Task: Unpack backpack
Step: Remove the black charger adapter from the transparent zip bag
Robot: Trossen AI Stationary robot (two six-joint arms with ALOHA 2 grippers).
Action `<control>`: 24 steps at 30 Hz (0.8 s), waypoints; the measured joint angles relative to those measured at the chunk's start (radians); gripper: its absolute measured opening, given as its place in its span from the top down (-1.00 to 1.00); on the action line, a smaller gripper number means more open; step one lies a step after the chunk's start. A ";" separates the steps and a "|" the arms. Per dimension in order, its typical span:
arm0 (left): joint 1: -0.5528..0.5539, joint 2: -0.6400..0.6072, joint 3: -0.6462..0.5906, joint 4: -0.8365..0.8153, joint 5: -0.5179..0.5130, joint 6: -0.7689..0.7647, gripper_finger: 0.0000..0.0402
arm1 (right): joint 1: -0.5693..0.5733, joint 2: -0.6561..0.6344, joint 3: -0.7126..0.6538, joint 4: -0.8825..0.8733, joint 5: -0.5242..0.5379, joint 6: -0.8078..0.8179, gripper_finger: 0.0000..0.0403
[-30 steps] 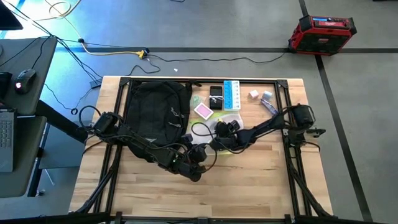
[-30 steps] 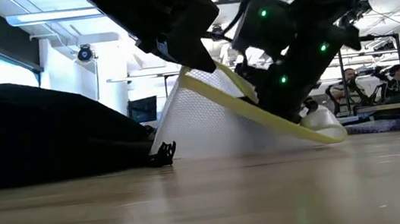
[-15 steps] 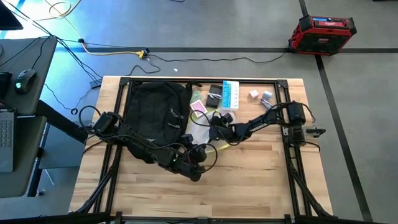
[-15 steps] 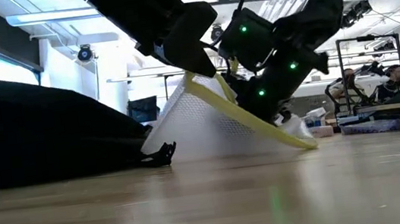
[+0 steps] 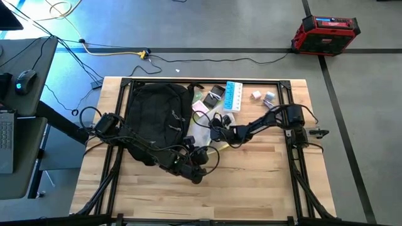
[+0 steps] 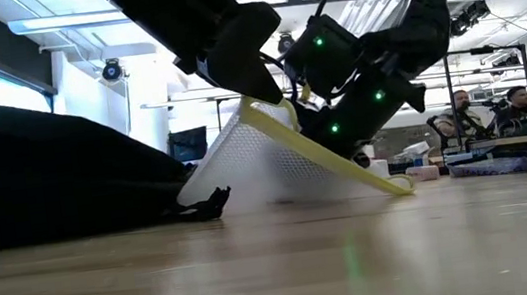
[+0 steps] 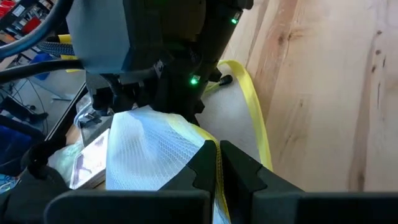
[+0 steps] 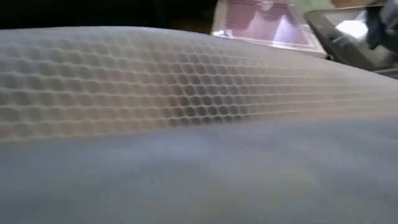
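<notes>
Two hands work beside our backpack (image 5: pixel 157 116): left hand (image 7: pixel 217 163) pinches a limp, light mesh pouch (image 6: pixel 275 161); right hand (image 5: pixel 217 130) is pressed together against it.

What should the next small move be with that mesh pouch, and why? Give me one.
Probably ease the right gripper gently away from the left gripper, to test its hold. The left gripper is shut on the yellow edge of the mesh pouch, holding it tilted with its low edge on the table. The right gripper is shut at the mesh, but a real pinch cannot be seen.
</notes>
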 joint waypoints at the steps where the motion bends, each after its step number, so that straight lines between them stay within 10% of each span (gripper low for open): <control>1: -0.001 0.000 0.000 -0.001 0.001 -0.004 1.00 | 0.006 -0.005 0.000 -0.014 -0.006 0.008 0.95; 24: 0.001 0.000 0.001 -0.040 -0.024 -0.027 1.00 | 0.176 -0.264 0.000 -0.444 -0.188 0.037 1.00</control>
